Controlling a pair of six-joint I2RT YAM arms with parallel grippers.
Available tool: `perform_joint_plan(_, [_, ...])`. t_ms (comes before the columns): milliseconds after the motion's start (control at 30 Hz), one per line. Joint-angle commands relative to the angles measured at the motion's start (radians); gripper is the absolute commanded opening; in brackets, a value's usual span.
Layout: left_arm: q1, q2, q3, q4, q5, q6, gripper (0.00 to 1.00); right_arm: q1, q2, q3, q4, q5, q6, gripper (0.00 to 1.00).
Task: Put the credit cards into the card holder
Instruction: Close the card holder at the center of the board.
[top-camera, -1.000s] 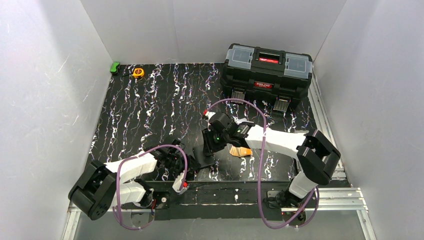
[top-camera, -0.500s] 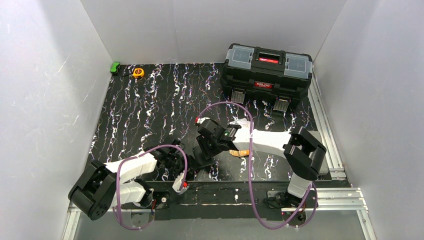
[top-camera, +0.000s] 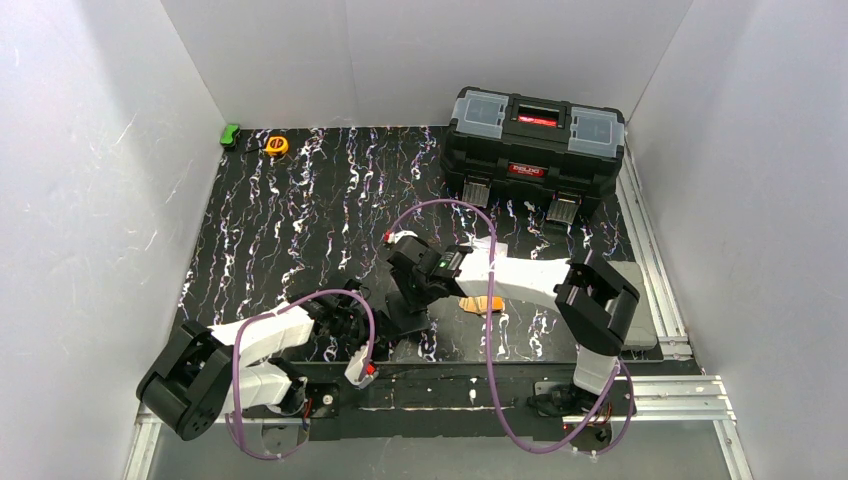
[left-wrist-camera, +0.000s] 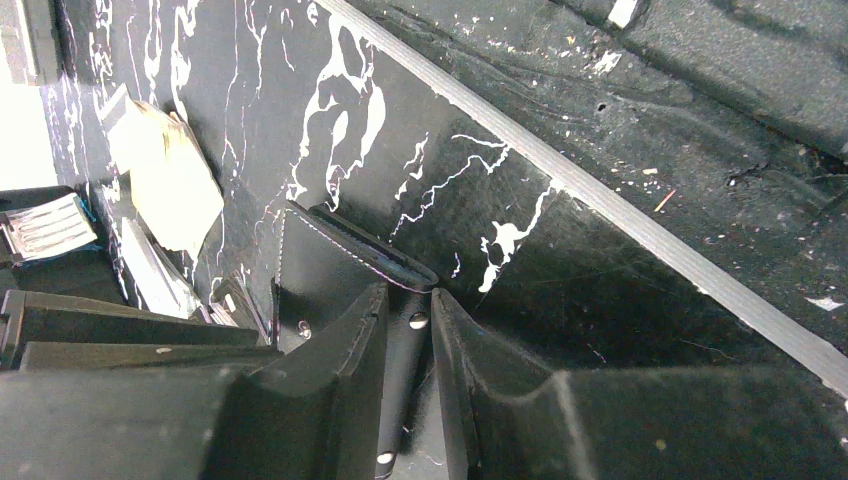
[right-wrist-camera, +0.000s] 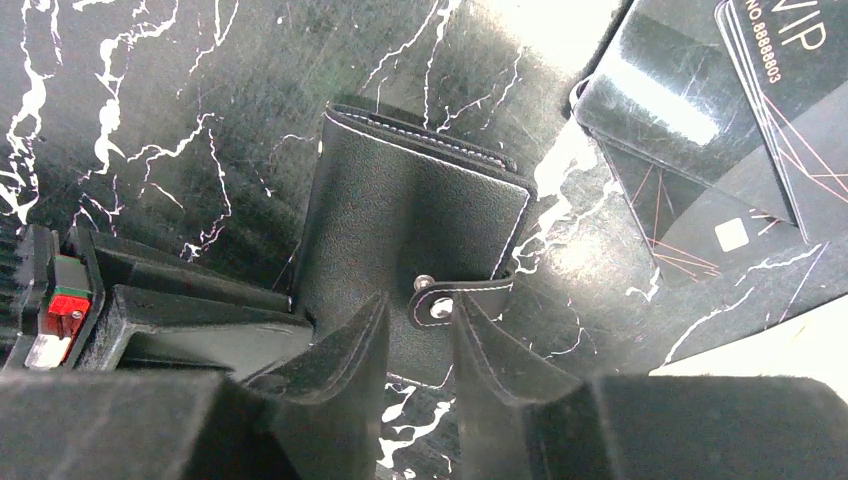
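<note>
While left jaws pinch the card holder (left-wrist-camera: 330, 270), right jaws straddle its clasp (right-wrist-camera: 450, 297), slightly spread.

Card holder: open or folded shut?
Folded shut: the card holder has both covers pressed together, stitched edges aligned, no inner sleeves showing. Whether its clasp tab is snapped, cannot tell.

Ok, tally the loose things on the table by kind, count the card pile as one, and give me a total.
toolbox: 1
tape measure: 1
small green thing: 1
card holder: 1
card pile: 1
orange-tan thing: 1
flat grey slab: 1
Total: 7
</note>
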Motion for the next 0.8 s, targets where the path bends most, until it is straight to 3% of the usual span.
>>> perform_joint_plan(0, [-0.005,0.018,-0.035,-0.140,-0.061,0.104,0.23,0.012,0.005,0.036,-0.014,0.024,-0.007,0.32])
perform_joint_plan(133, [-0.005,0.015,-0.036,-0.137,-0.061,0.103,0.23,0.015,-0.007,0.027,-0.024,0.039,0.001,0.24])
perform_joint_plan(233, [-0.005,0.014,-0.038,-0.137,-0.064,0.103,0.23,0.017,-0.006,0.031,-0.044,0.049,0.003,0.27])
perform_joint_plan(367, [-0.005,0.014,-0.038,-0.137,-0.064,0.103,0.22,0.027,0.003,0.041,-0.056,0.065,0.005,0.40])
perform_joint_plan(767, [-0.005,0.014,-0.034,-0.136,-0.068,0.100,0.22,0.031,0.022,0.057,-0.056,0.068,0.005,0.34])
